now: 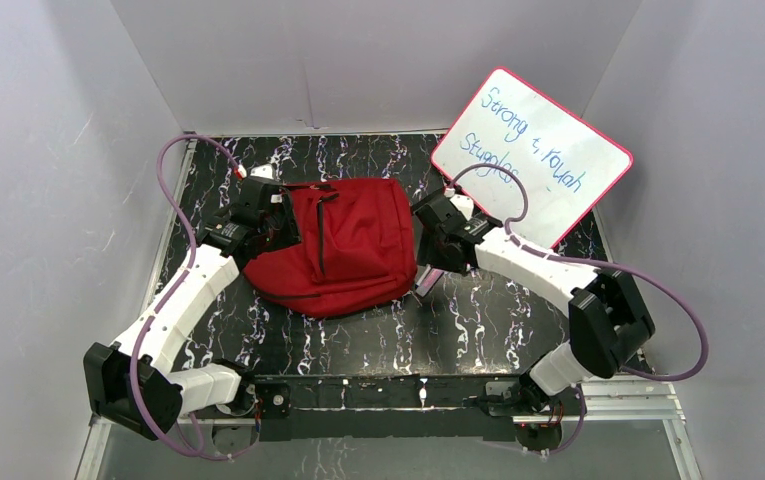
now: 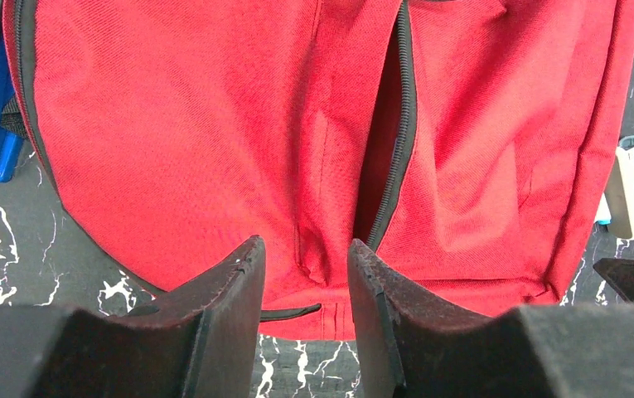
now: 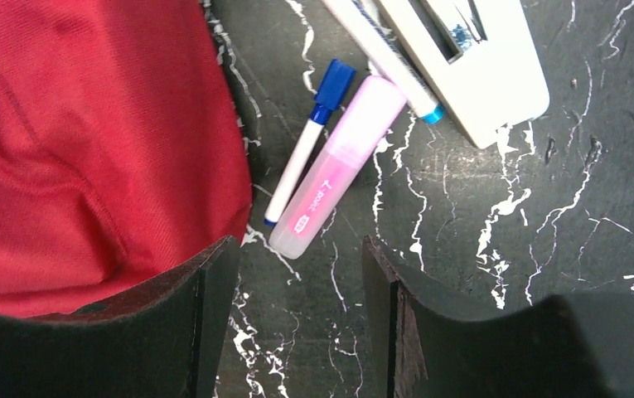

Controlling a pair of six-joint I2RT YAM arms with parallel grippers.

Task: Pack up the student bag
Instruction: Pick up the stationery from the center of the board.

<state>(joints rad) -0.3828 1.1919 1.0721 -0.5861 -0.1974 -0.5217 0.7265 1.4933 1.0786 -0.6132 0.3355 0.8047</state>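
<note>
Red bag on black, white-veined marble.
The student bag [image 1: 343, 245] was plain red with a dark zipper [image 2: 402, 124]. Under it, the tabletop [image 1: 478, 330] was black with white marble veining. Beside the bag lay a white marker [image 3: 305, 149] with a blue cap and a translucent pink highlighter [image 3: 336, 170], and past them an off-white plastic piece [image 3: 479, 75]. Behind the bag stood a white whiteboard [image 1: 533, 155] with a pink rim and blue handwriting. The left claw [image 2: 305, 249] and right claw [image 3: 297, 249] were black, and the cables [image 1: 673, 300] were mauve.
</note>
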